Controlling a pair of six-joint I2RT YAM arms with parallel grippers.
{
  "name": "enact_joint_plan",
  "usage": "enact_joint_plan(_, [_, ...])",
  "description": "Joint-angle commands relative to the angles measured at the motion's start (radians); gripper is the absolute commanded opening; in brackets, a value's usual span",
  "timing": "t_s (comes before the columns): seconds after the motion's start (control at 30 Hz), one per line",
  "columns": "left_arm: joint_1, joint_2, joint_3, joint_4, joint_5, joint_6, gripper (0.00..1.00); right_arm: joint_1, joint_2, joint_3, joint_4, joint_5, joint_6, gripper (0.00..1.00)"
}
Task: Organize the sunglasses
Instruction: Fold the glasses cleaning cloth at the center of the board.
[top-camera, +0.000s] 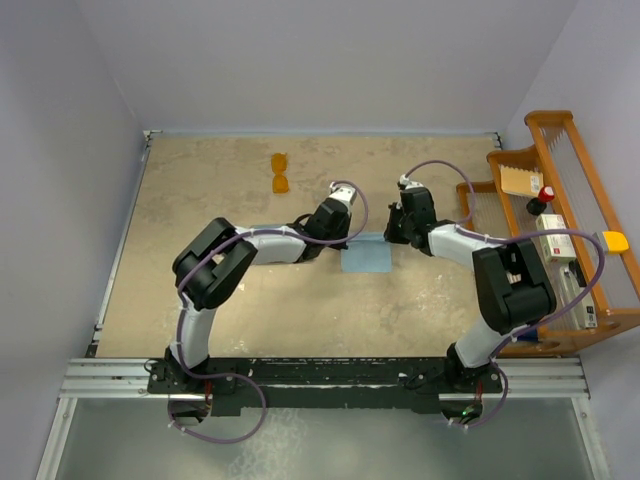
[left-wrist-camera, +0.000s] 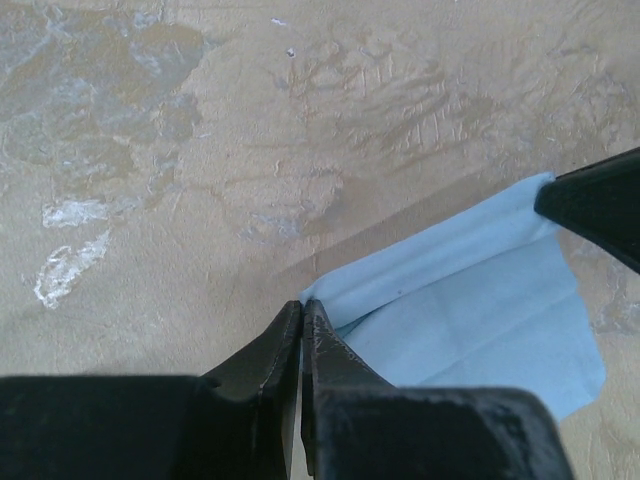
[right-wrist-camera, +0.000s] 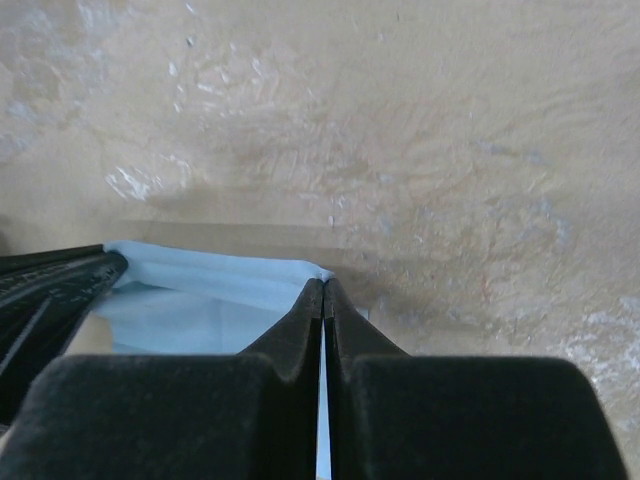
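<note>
My left pincer (left-wrist-camera: 302, 312) and right pincer (right-wrist-camera: 323, 290) each clench a corner of the pale blue rectangular cloth (top-camera: 367, 257). The small orange-lensed, thin-framed sunglasses (top-camera: 281, 173) lie toward the upper left, long axis up-frame, nearer my left.

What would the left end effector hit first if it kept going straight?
Probably only the tan table. The left end effector, shut on the blue cloth, has nothing else ahead in its wrist view, though depth is unclear.
</note>
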Motion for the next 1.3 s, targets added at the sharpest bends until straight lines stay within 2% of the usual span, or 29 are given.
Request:
enact_joint_plan(0.0, [-0.01,-0.078,-0.018,0.019,-0.033,-0.006,0.0,0.009,-0.045,-0.03,0.013,-0.007,-0.008,0.0])
enact_joint_plan(0.87, [-0.063,-0.169,-0.088,0.024,-0.057,-0.009,0.0,0.028,-0.128,-0.105,0.005,0.002,-0.006,0.0])
enact_joint_plan(1.27, [-0.083,-0.168,-0.062,-0.011,-0.061,0.011,0.0,0.029,-0.157,-0.135,0.002,0.003,-0.003,0.0])
